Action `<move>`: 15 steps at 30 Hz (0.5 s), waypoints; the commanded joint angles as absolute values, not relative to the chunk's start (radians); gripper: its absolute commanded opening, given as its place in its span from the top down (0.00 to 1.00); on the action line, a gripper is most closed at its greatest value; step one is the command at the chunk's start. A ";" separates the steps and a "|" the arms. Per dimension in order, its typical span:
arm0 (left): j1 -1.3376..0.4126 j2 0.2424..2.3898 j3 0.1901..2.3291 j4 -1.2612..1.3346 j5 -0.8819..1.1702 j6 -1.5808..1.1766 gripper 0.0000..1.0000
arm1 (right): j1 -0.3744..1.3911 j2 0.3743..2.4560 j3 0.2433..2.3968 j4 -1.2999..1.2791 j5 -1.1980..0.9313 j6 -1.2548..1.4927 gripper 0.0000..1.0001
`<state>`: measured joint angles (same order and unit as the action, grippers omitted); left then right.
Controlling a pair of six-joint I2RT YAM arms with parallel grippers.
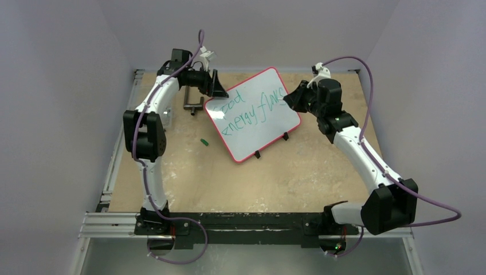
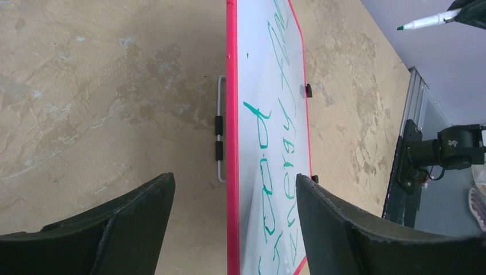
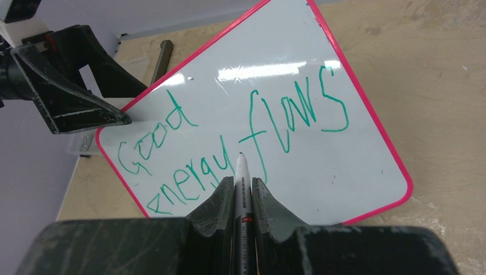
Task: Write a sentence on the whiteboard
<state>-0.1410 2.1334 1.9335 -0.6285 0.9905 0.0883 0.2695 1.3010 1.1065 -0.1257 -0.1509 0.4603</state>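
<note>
Right wrist view: we hold the marker (image 3: 240, 166) clamped in the right gripper (image 3: 242, 183), tip clear of the whiteboard (image 3: 361, 154) propped on the table (image 1: 189, 183). The sentence (image 3: 252, 134) looks complete. Left gripper (image 2: 235, 180) fingers stand apart, straddling the board's edge. Next, we judge: retract both arms clear.

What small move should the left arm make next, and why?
Probably draw the left gripper straight back off the whiteboard. Its jaws stand open on either side of the board's edge without gripping it, the sentence looks finished, and the right gripper holds the marker clear of the surface.
</note>
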 commanded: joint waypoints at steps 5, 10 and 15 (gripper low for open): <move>-0.087 1.935 1.787 -0.384 0.920 -0.051 0.05 | 0.275 1.260 1.116 -0.084 -0.169 0.466 1.00; -0.048 1.772 1.575 -0.248 0.684 -0.189 0.06 | 0.274 1.245 1.121 -0.084 -0.174 0.467 1.00; -0.043 1.638 1.443 -0.260 0.419 -0.316 0.09 | 0.275 1.230 1.120 -0.083 -0.184 0.469 1.00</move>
<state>-0.0452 1.7485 1.5116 -0.3309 0.6640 -0.1738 0.2695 1.2690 1.1065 -0.1257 -0.1558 0.4610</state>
